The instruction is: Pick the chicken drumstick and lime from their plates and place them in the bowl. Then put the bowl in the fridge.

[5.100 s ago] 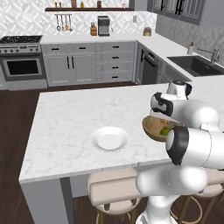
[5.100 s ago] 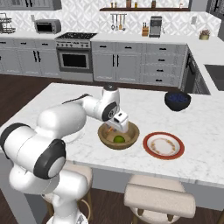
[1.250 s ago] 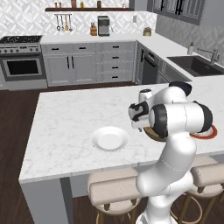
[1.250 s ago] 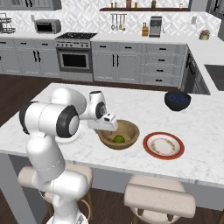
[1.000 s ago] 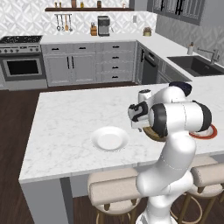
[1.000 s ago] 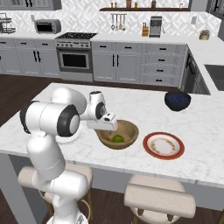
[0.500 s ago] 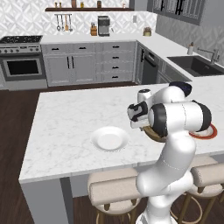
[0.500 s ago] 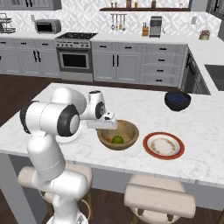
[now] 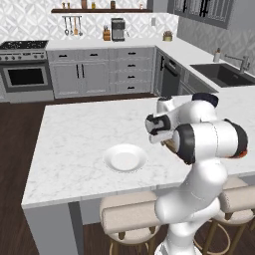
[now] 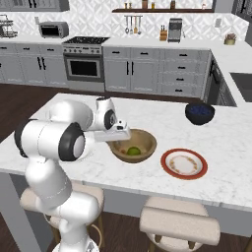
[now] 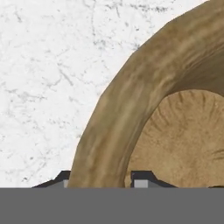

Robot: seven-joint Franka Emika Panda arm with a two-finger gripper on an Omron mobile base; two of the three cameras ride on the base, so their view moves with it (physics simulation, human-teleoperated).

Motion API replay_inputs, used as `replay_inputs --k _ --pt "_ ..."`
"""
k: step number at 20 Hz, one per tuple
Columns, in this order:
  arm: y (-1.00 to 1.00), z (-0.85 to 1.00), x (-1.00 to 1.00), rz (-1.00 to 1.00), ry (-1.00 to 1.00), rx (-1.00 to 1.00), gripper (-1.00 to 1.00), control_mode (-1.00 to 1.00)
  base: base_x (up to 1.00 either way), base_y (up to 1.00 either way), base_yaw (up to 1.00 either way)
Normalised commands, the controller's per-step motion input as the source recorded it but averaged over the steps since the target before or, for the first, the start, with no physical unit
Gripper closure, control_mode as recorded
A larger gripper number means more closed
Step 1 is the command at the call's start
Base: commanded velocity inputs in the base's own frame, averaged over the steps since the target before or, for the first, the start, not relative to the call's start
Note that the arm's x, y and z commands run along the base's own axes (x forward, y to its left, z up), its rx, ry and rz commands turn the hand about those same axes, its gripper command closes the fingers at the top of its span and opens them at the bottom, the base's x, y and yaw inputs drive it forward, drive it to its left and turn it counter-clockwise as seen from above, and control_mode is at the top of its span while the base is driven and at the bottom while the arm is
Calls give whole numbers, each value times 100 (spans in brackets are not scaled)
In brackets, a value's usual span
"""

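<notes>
The light-brown wooden bowl (image 10: 142, 141) is held just above the island counter with the green lime (image 10: 133, 150) inside it. My gripper (image 10: 120, 136) is shut on the bowl's left rim. In the hand view the bowl's rim (image 11: 127, 109) passes between the gripper (image 11: 103, 179), one finger outside the wall and one inside. In the left base view the gripper (image 9: 160, 141) is low at the bowl, which my arm mostly hides. The plain white plate (image 9: 125, 157) and the red-rimmed plate (image 10: 184, 163) lie bare. The chicken drumstick is hidden. The fridge is out of view.
A dark blue bowl (image 10: 199, 113) sits at the counter's far right. Stools (image 10: 179, 224) stand under the island's near edge. The stove (image 10: 84, 59) and grey cabinets line the back wall, and a sink (image 9: 226, 74) is on the right-hand counter.
The hand came down from above the bowl to its left rim. Within the last second the fingers closed on that rim. The bowl has been lifted a little.
</notes>
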Motion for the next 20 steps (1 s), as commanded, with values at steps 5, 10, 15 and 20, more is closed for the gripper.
replay_inputs --k 5,10,15,20 --pt "15 82 -29 24 9 -1 100 -100 0 0 0" --pt "23 78 -96 25 1 0 100 -100 0 0 0" --pt "24 85 -100 34 -7 0 100 -100 0 0 0" --pt "37 98 -98 40 -5 3 100 -100 0 0 0"
